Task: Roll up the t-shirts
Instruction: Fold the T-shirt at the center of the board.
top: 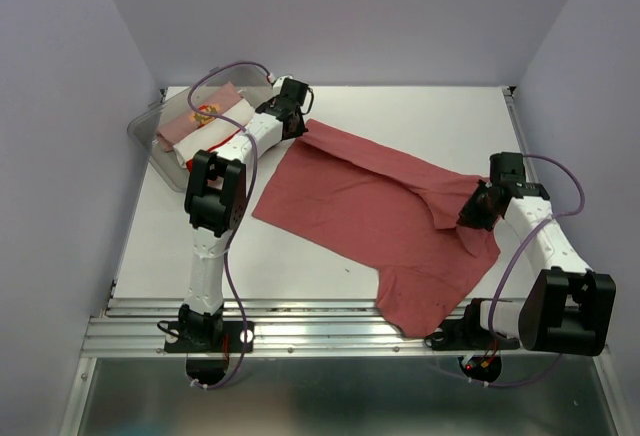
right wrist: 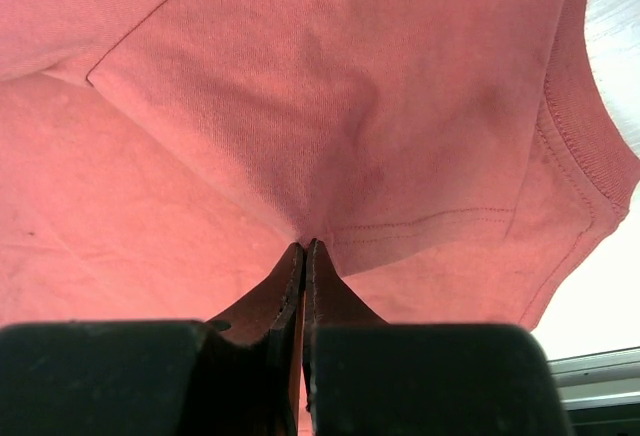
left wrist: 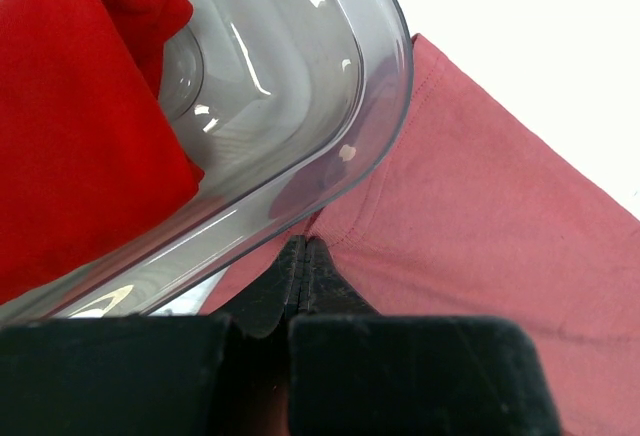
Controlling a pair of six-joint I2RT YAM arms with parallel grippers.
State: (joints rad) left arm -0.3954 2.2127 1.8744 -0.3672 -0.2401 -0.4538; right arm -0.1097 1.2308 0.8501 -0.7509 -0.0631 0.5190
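The brick-red t-shirt (top: 360, 206) lies spread across the white desk (top: 420, 116), slanting from the far left to the near right, where its end reaches the front edge. The left fingers (left wrist: 298, 261) are pressed together with the shirt's far-left corner pinched between them, just beside the rounded corner of the clear tub (left wrist: 345, 96). The right fingers (right wrist: 297, 261) are also closed, gripping a raised fold of the same shirt close to a stitched hem on the right side of the desk. The cloth puckers up into a small ridge at that pinch. In the tub, at the desk's far left, sit a pink bundle (top: 205, 111) with a yellow-red print and a bright red bundle (left wrist: 80, 126).
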